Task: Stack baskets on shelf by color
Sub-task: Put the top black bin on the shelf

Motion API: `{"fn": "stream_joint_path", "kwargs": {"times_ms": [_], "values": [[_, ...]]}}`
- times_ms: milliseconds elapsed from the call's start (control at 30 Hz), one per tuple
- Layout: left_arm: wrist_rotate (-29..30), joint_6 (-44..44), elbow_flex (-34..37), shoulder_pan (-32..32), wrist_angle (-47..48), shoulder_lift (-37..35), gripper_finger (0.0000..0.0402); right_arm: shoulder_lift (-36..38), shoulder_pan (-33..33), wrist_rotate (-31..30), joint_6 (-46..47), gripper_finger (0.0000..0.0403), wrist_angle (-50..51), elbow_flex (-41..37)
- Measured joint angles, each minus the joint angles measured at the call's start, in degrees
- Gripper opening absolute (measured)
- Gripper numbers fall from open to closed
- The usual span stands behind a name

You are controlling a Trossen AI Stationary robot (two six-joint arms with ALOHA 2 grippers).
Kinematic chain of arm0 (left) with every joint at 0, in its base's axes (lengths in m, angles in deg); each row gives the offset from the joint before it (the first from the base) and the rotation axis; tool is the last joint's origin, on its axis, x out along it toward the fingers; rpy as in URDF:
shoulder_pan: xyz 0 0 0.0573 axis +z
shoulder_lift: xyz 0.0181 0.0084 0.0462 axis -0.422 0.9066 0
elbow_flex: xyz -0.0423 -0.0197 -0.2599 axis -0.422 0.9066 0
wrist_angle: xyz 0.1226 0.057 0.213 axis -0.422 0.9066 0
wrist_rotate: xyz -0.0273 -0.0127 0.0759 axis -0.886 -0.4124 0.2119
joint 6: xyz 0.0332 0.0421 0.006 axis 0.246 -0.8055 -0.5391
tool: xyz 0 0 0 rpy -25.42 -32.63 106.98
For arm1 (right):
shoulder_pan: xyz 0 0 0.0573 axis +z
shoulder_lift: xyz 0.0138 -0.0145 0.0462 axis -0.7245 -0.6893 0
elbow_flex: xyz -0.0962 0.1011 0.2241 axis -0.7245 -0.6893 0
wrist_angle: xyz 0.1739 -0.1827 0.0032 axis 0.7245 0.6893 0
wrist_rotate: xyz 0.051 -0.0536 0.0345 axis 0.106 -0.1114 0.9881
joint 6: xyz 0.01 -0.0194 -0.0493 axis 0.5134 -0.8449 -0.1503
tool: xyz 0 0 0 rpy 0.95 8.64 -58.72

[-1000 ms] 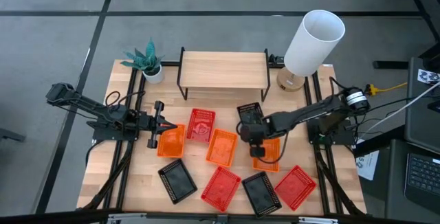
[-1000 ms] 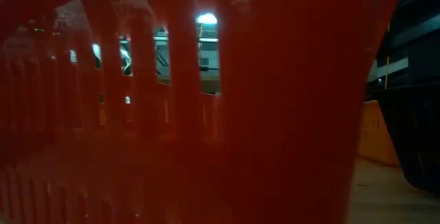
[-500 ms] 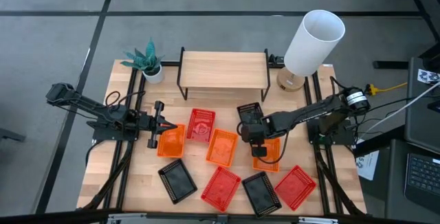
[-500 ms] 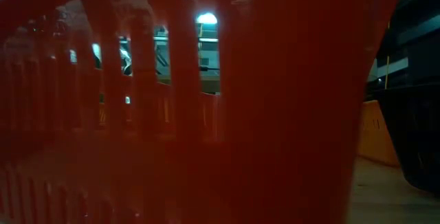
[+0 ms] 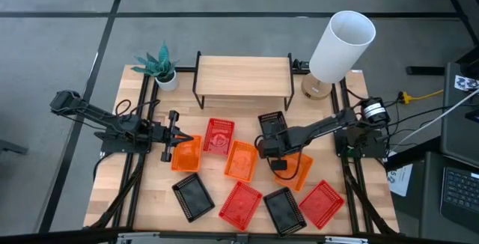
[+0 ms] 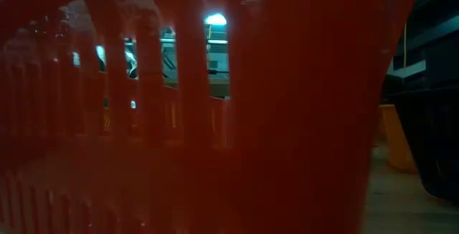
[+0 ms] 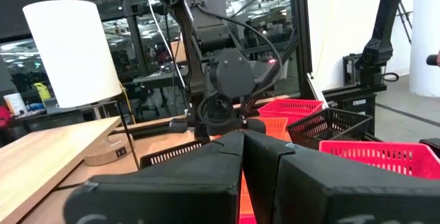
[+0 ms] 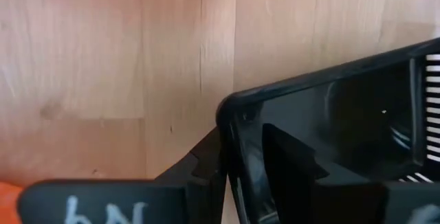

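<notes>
We look down on the table (image 5: pixel 112 191), with the shelf (image 5: pixel 244 75) at twelve o'clock, its top bare. At three o'clock of centre the right gripper (image 5: pixel 272 145) holds its two part-open fingers astride the rim of a black basket (image 5: pixel 272 121); the right wrist view shows one finger inside the wall of that basket (image 8: pixel 330 114) and one outside. An orange basket (image 5: pixel 297 167) lies just beside it at five o'clock, and another orange basket (image 5: pixel 242 159) sits at the centre, touching a red basket (image 5: pixel 218 135) at its eleven o'clock. At nine o'clock the left gripper (image 5: pixel 177 135) is closed with nothing between its fingers, its tips well above a third orange basket (image 5: pixel 186 153). Along six o'clock lie two black baskets (image 5: pixel 192 196) (image 5: pixel 284 208) and two red baskets (image 5: pixel 240 203) (image 5: pixel 322 203). A potted plant (image 5: pixel 159 66) and a white lamp (image 5: pixel 338 46) flank the shelf
</notes>
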Motion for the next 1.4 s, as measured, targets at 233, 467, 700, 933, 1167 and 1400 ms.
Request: {"fn": "stream_joint_path", "kwargs": {"times_ms": [233, 467, 700, 933, 1167, 1400], "values": [[0.0, 0.1, 0.0, 0.0, 0.6, 0.0, 0.0, 0.1, 0.0, -0.5, 2.9, 0.0015, -0.1, 0.1], [0.0, 0.1, 0.0, 0.0, 2.5, 0.0, 0.0, 0.2, 0.6, 1.3, 2.8, 0.0003, 4.1, 6.2], [0.0, 0.1, 0.0, 0.0, 2.6, 0.0, 0.0, 0.2, 2.0, 8.1, -0.1, 0.0002, 11.3, 19.7], [0.0, 0.7, 0.0, 0.0, 2.8, 0.0, 0.0, 0.2, 1.9, 11.5, -7.3, 0.0001, 19.0, 32.4], [0.0, 1.5, 0.0, 0.0, 2.8, 0.0, 0.0, 0.2, -1.2, -8.9, -14.5, 0.0, 30.8, 43.7], [0.0, 1.5, 0.0, 0.0, 2.8, 0.0, 0.0, 0.3, -13.5, -1.8, -22.7, 0.0, 32.6, 46.3]]}}
